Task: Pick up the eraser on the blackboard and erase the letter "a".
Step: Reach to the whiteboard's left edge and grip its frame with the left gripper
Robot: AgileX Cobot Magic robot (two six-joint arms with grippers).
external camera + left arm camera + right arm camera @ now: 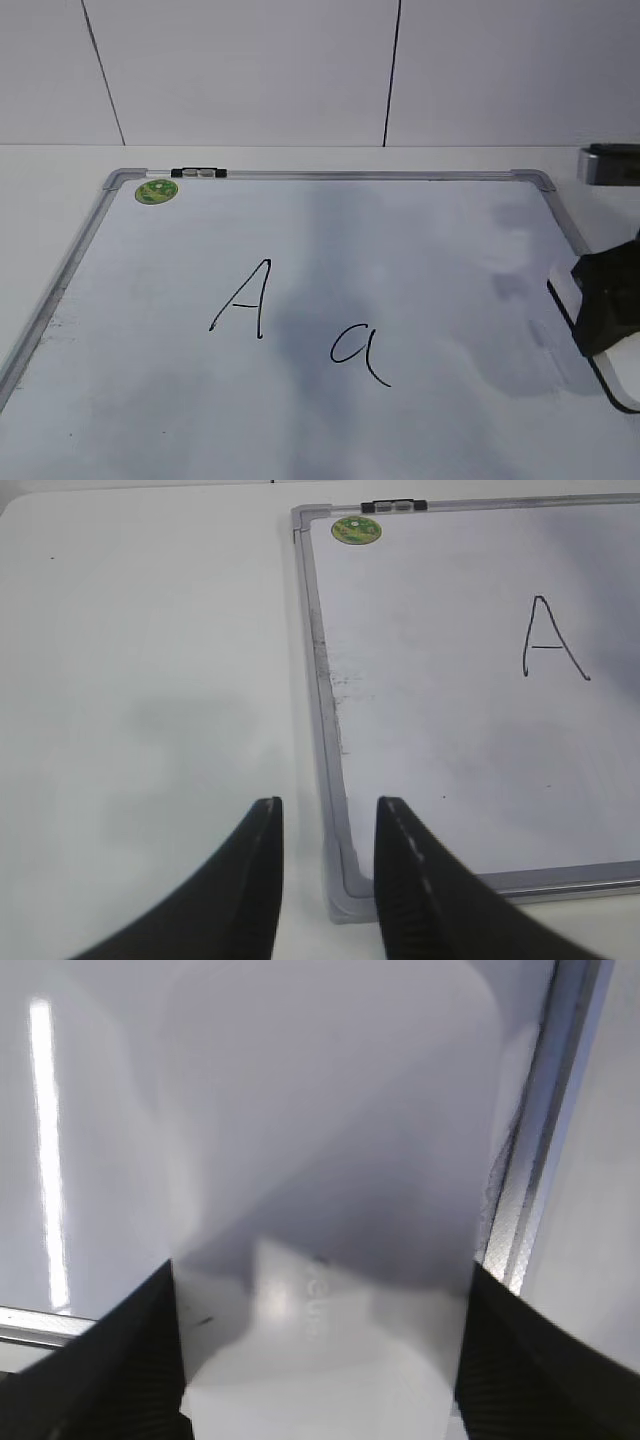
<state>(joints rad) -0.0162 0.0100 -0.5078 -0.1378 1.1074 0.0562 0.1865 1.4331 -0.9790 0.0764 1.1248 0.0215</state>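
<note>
Exterior view: the blackboard [430,240] lies flat on the white table [60,165], with a round green sticker [156,191] in its far left corner. A capital "A" [243,298] is drawn left of centre, and the letter "a" [358,351] sits just right of it and a little nearer. At the right edge, the right gripper [607,300] straddles the eraser [570,295], which is held above the board near the right frame. In the right wrist view its two fingers [120,1360] press against both long sides of the white block, holding it. The left wrist view shows the left gripper [325,865] hanging over the board's near left corner, its jaws a narrow gap apart and holding nothing.
</note>
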